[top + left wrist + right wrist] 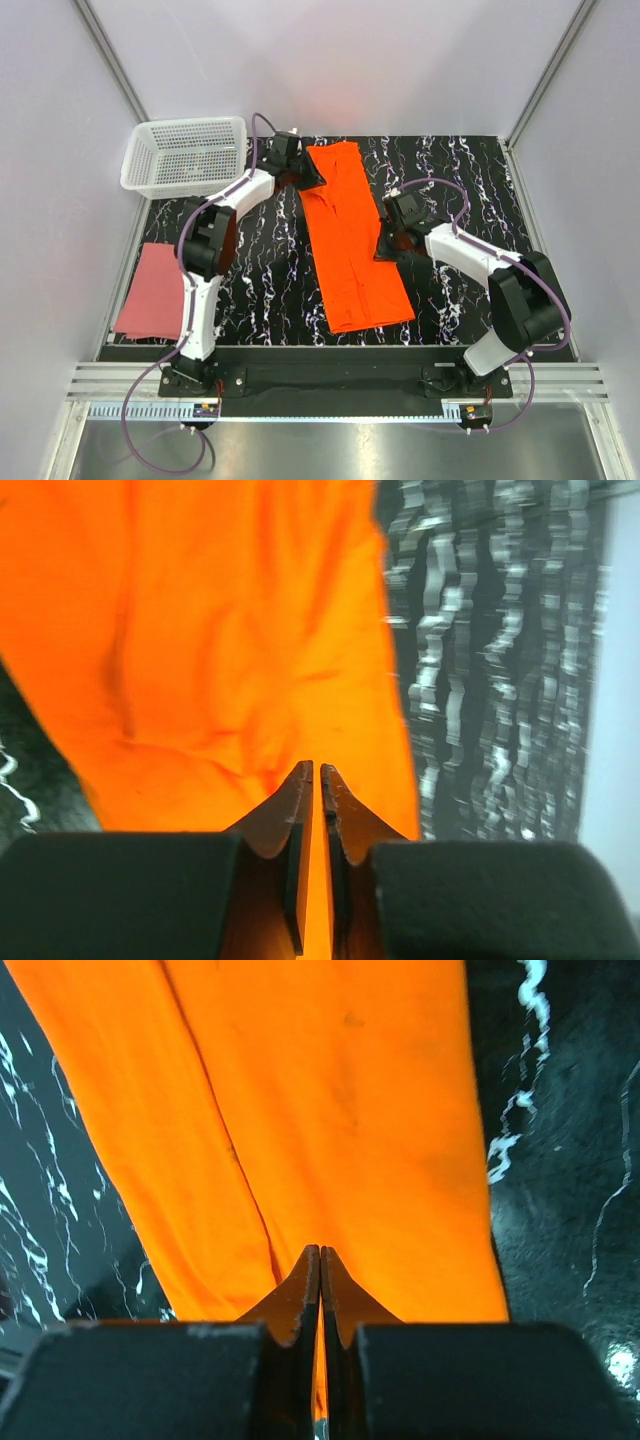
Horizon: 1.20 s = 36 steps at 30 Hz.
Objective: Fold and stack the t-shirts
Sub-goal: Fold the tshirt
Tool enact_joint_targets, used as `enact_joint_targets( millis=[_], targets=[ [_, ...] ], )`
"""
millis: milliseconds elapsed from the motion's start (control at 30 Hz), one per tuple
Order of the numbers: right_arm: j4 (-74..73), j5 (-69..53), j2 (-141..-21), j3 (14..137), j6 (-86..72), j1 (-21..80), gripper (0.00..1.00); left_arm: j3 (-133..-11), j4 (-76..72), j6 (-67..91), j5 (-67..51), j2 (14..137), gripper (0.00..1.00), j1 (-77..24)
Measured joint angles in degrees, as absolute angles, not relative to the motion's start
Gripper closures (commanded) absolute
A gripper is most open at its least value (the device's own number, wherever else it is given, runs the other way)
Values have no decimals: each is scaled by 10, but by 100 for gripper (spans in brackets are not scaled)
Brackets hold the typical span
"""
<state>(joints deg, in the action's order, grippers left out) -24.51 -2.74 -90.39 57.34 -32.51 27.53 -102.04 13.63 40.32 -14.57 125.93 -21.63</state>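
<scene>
Lying as a long folded strip on the counter (270, 285), the orange shirt (350, 240) runs its long axis from the far edge toward the arm bases, its near end slanting a little to the right. The left jaws sit at the strip's far left corner and the right jaws at its right edge, about midway along.

Both pairs are shut above the orange cloth. Each wrist view shows two dark tapered fingers pressed almost together, with a sliver of orange in the slit.

Only the top view takes in the pink shirt (150, 290), a flat folded rectangle at the counter's left edge, well apart from the orange one. It alone also shows the white mesh basket (185, 155) at the far left corner.

The left wrist view adds soft wrinkles and a rumpled dip in the cloth, with blurred marble beside it. The right wrist view shows a straight lengthwise fold line and smoother fabric. The counter is glossy black with white veining.
</scene>
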Motion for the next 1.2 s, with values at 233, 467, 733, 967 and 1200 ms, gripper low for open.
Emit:
enact_joint_targets(
  millis=[233,467,733,967,1200],
  targets=[
    [-230,-43,-905,527,-341,278,100,-1027,117,434,-164,1360,90,-206],
    [-158,-38,-896,441,-442,336,100,-1055,84,469,-187,1390,91,-208],
    [-102,-23,-894,419,-545,426,99,-1071,88,468,-195,1398,90,-211],
    [-150,22,-886,436,-515,408,98,-1035,99,441,-182,1367,87,-211],
    [-203,41,-871,460,-444,396,97,-997,125,400,-176,1316,56,-207]
  ],
)
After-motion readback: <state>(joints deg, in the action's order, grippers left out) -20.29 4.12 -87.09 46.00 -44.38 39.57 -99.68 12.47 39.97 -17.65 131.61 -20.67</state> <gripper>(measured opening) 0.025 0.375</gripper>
